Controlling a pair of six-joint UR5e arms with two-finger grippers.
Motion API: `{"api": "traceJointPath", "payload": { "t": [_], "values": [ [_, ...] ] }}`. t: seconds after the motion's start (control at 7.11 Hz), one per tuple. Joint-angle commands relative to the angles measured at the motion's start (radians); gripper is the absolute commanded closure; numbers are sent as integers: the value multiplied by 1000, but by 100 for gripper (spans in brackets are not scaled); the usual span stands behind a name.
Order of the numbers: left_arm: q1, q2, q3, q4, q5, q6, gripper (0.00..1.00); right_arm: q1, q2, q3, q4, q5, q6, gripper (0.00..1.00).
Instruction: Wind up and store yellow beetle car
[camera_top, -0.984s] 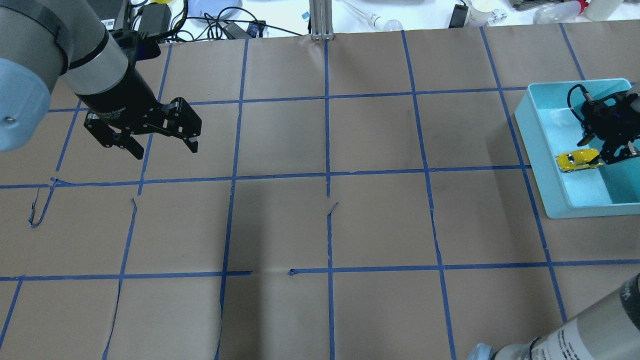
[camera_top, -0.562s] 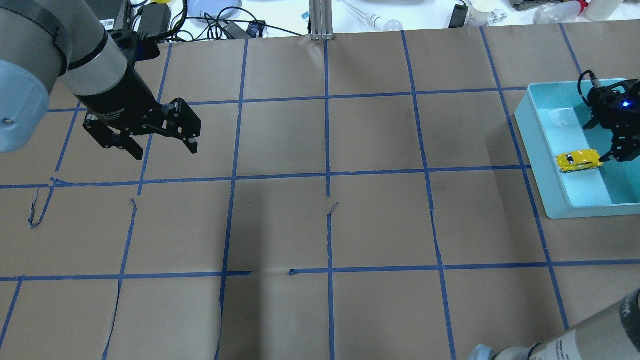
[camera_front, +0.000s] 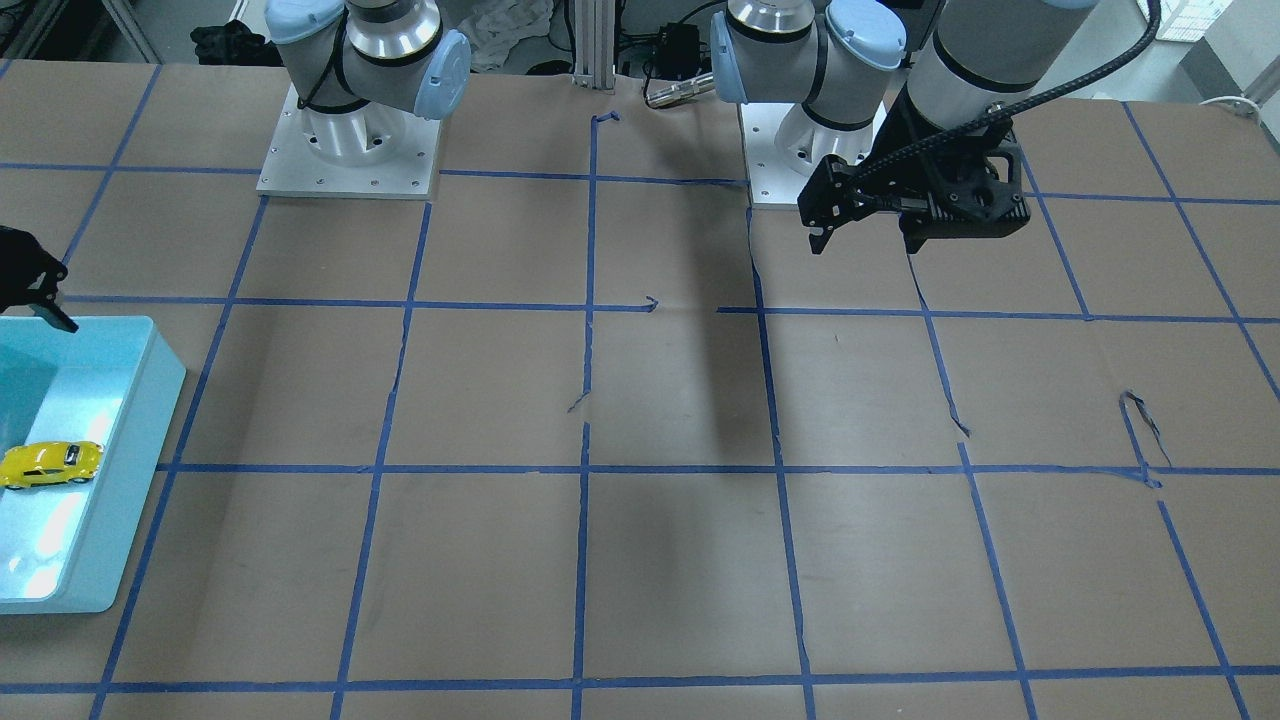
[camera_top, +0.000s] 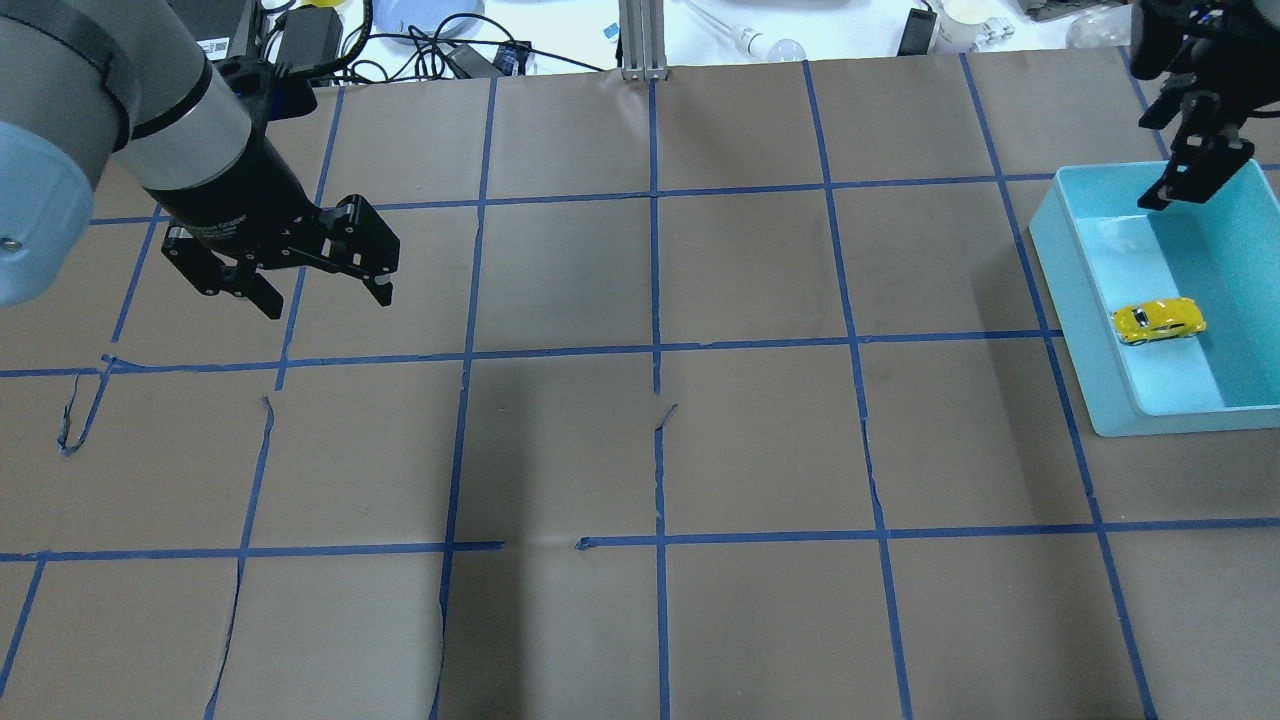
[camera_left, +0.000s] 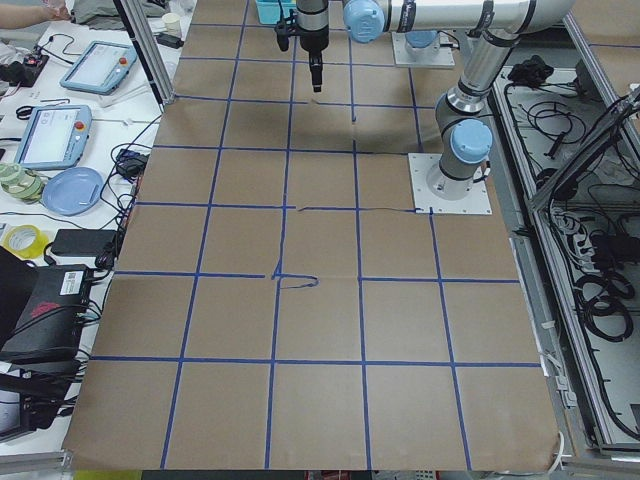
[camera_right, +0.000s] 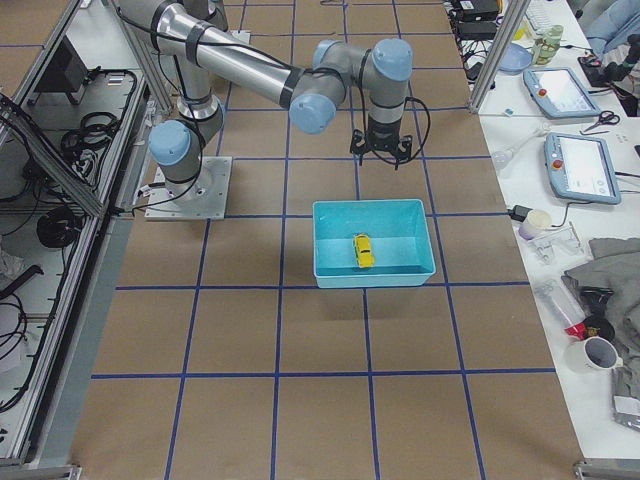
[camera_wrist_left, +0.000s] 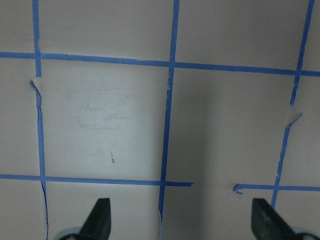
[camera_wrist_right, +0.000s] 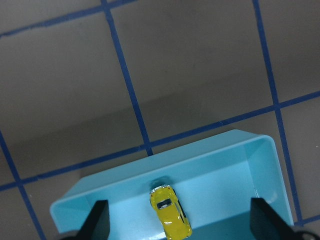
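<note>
Overhead view, left to right.

Far left: left gripper (camera_top: 328, 300), fingers spread wide with nothing between them, hanging above the brown-paper-covered table (camera_top: 740, 440) without touching it. Same wide spread in the left wrist view, with both fingertips (camera_wrist_left: 100, 220) at the lower edge and only bare table top beneath.

Centre: table top marked into squares by blue tape (camera_top: 655, 300), with the tape torn and lifted in several places.

Right: light-blue plastic bin (camera_top: 1075, 320), open-topped and rectangular, resting on the table near its right edge.

Inside the bin: yellow beetle car (camera_top: 1158, 320), upright on its wheels on the bin floor. One end close to the wall nearest the table centre, roughly midway along that wall, touched by neither gripper.

Upper right: right gripper (camera_right: 380, 152), raised near the bin's far end and well apart from the car. Fingers spread and empty, as seen in the right wrist view, with car and bin far below between the two fingertips (camera_wrist_right: 99, 220).
</note>
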Motion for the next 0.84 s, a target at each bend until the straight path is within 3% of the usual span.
{"api": "traceJointPath", "payload": {
  "t": [0.0,0.28,0.7],
  "values": [
    [0,-5,0,4,5,2,0,148,-20,-93,133,9,320,0],
    [5,-16,-1,10,14,12,0,295,-81,-92,180,9,608,0],
    [6,-24,0,28,57,11,0,449,-105,-72,218,27,1227,0]
  ]
}}
